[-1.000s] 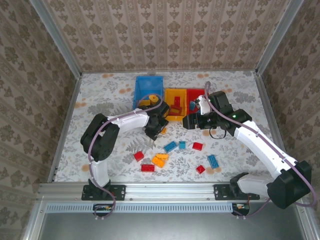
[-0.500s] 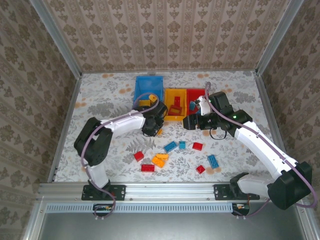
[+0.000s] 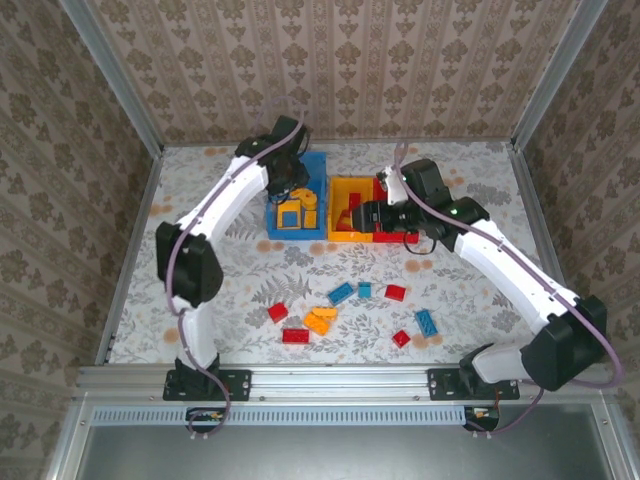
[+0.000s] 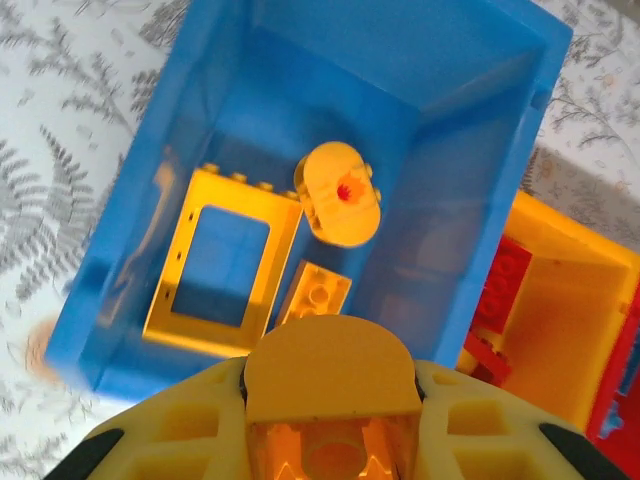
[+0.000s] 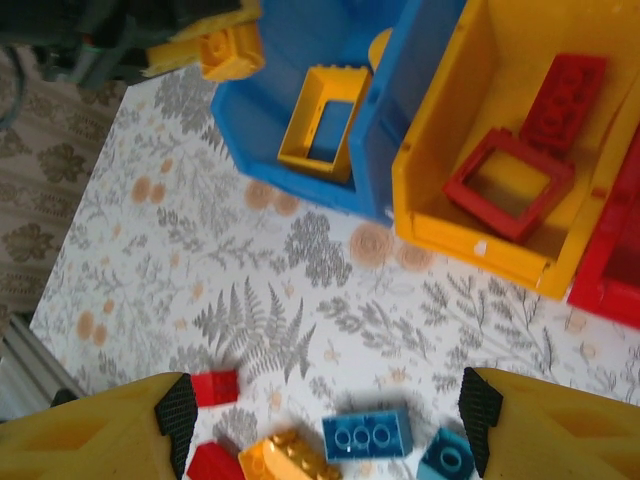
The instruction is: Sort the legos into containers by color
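Pinching an orange brick (image 4: 330, 375), the left gripper (image 4: 332, 440) has swung up over the blue bin (image 4: 470, 190); the right gripper (image 5: 325, 415) stands spread, empty.

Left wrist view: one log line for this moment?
left gripper: shut on yellow-orange brick | over blue bin | right gripper: open

Three open rectangular plastic bins stand touching in a row. The blue bin (image 4: 470, 170) holds a yellow-orange frame brick (image 4: 222, 262), a round yellow-orange brick (image 4: 340, 195) and a small flat yellow-orange brick (image 4: 315, 290). A held yellow-orange brick (image 4: 330, 375) hangs above it. The yellow-orange bin (image 5: 440, 130) holds a red frame brick (image 5: 508, 185) and a flat red brick (image 5: 565, 100). The red bin (image 5: 610, 270) stands rightmost. Loose bricks (image 3: 341, 293) in red, blue and yellow-orange lie scattered nearer.
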`<act>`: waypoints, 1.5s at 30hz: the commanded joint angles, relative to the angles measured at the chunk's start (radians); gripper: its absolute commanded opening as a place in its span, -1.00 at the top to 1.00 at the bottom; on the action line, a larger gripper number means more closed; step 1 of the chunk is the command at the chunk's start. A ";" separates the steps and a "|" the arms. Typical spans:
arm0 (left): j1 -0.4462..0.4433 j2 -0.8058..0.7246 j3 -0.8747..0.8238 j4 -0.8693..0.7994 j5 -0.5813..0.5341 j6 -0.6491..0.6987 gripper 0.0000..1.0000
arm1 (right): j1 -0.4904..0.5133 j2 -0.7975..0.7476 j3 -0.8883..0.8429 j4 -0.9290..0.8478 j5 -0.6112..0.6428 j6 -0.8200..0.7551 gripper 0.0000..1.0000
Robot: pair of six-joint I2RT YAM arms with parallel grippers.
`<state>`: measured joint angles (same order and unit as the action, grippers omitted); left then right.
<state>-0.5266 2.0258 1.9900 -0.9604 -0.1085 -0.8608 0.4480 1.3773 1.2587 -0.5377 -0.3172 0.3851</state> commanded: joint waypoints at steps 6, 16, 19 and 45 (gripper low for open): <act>0.040 0.266 0.295 -0.113 -0.035 0.241 0.58 | 0.003 0.069 0.091 0.005 0.041 0.028 -0.46; 0.056 0.381 0.332 -0.027 -0.154 0.304 0.52 | 0.003 0.066 0.054 0.009 0.048 0.078 -0.48; 0.058 0.406 0.340 -0.014 -0.142 0.318 0.44 | 0.003 0.065 0.042 0.005 0.049 0.084 -0.48; -0.111 -0.117 -0.100 0.095 -0.004 0.434 -0.31 | 0.007 -0.098 -0.218 -0.740 0.273 0.219 -0.39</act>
<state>-0.5739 2.0365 2.0060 -0.9253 -0.2131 -0.4881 0.4480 1.2854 1.1221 -0.9932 -0.0593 0.5289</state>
